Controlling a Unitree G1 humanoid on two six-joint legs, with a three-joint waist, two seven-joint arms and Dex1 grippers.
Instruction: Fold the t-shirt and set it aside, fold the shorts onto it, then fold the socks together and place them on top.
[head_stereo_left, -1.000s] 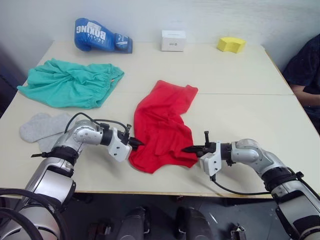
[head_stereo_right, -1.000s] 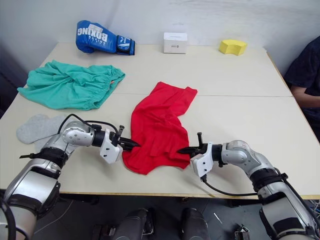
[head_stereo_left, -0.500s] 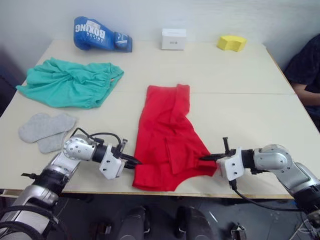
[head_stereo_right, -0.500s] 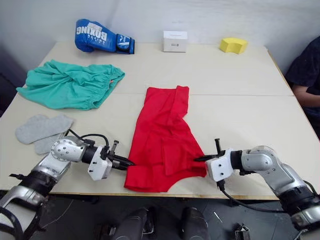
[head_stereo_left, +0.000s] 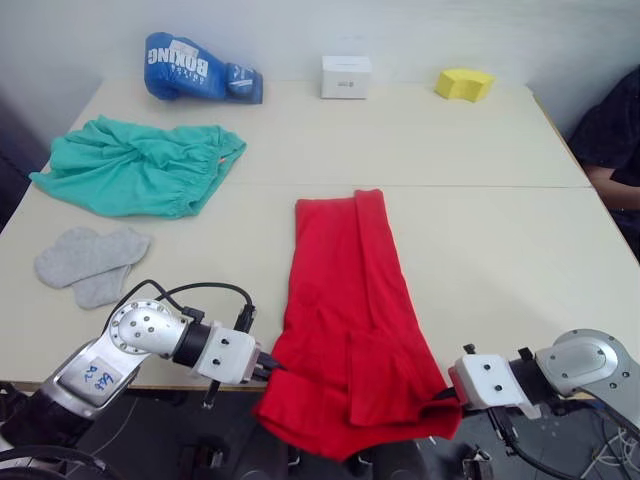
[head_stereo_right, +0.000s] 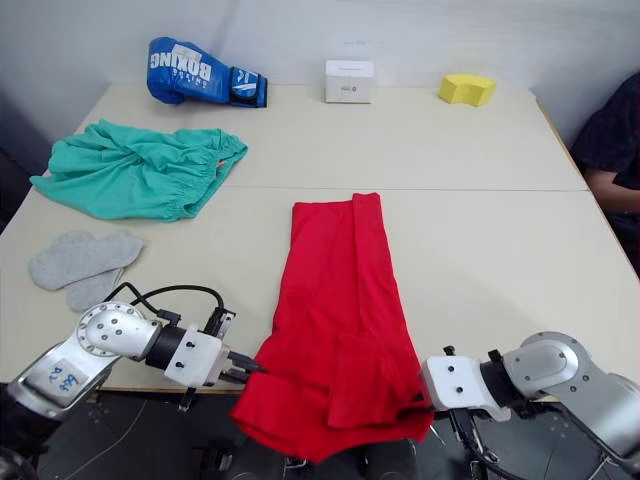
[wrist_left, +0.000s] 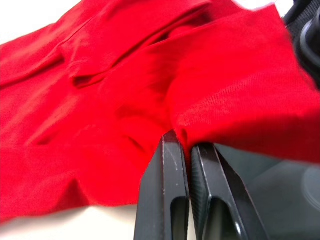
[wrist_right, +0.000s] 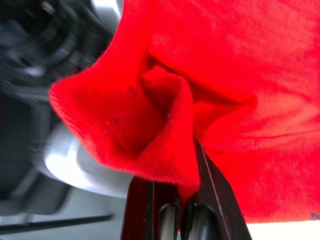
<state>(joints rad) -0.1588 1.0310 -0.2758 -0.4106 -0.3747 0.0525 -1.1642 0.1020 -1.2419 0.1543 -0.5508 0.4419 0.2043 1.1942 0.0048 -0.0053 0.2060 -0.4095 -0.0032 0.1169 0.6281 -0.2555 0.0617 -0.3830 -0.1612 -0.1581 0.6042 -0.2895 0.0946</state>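
The red t-shirt (head_stereo_left: 345, 310) lies lengthwise on the desk (head_stereo_left: 480, 230), folded into a long narrow strip running from mid-desk toward the near edge. Its near end hangs over that edge.

The left end effector (head_stereo_left: 268, 368) is at the near edge, closed on the shirt's left near corner. In the left wrist view the two black fingers (wrist_left: 170, 195) press together with a pinch of red cloth between them.

The right end effector (head_stereo_left: 452, 394) is also at the near edge, closed on the shirt's right near corner. In the right wrist view a bunched fold of red cloth sits clamped between its fingers (wrist_right: 150, 210).

The teal-green shorts (head_stereo_left: 135, 165) lie crumpled at the desk's far left, well apart from the shirt. The two grey socks (head_stereo_left: 90, 262) lie overlapping near the left edge, between the shorts and the left arm.

Along the far edge stand a blue boxing glove (head_stereo_left: 200, 72), a small white box (head_stereo_left: 346, 77) and a yellow sponge (head_stereo_left: 463, 83). A person's dark sleeve (head_stereo_left: 612, 130) shows at the desk's right side.
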